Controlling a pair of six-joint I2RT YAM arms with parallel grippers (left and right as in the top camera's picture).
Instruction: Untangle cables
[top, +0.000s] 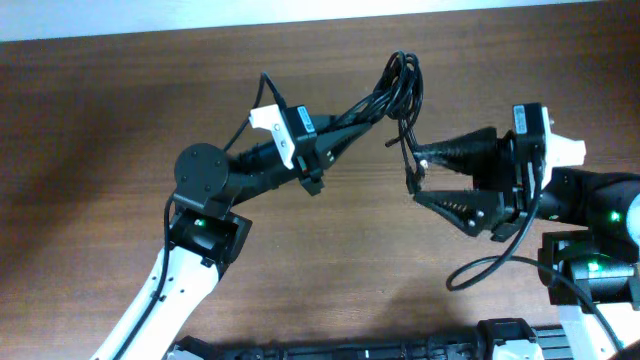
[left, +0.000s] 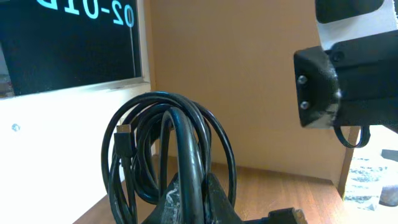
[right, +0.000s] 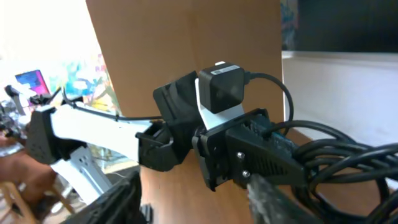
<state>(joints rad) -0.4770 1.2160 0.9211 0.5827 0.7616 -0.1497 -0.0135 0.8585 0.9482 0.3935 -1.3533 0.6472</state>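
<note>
Step in hand, I'd say: R gripper (top: 415, 176) taking the loose strand (top: 406, 150) that drops off the bundle. To do it well, close on that one strand only, low near its end, w/ fingers square across it. Then draw it slowly away while the other arm holds firm. A fast tug would prob. cinch the loops tighter. Stop if the whole coil starts to follow.

Nearest me, both arms rise from bases at the near edge of the table (top: 100, 150). R arm comes in from the right, wrist about level, jaws spread wide, one finger each side of the strand's end; can't tell if a pad touches it. L arm angles up & across from its base. L gripper (top: 345, 128) is clenched on the cables (top: 400, 85), holding them btwn the two arms, apparently clear of the tabletop. Furthest back, the coil fans out past L's fingertips in several bunched loops, one plug (left: 124, 132) showing in the L wrist view.
</note>
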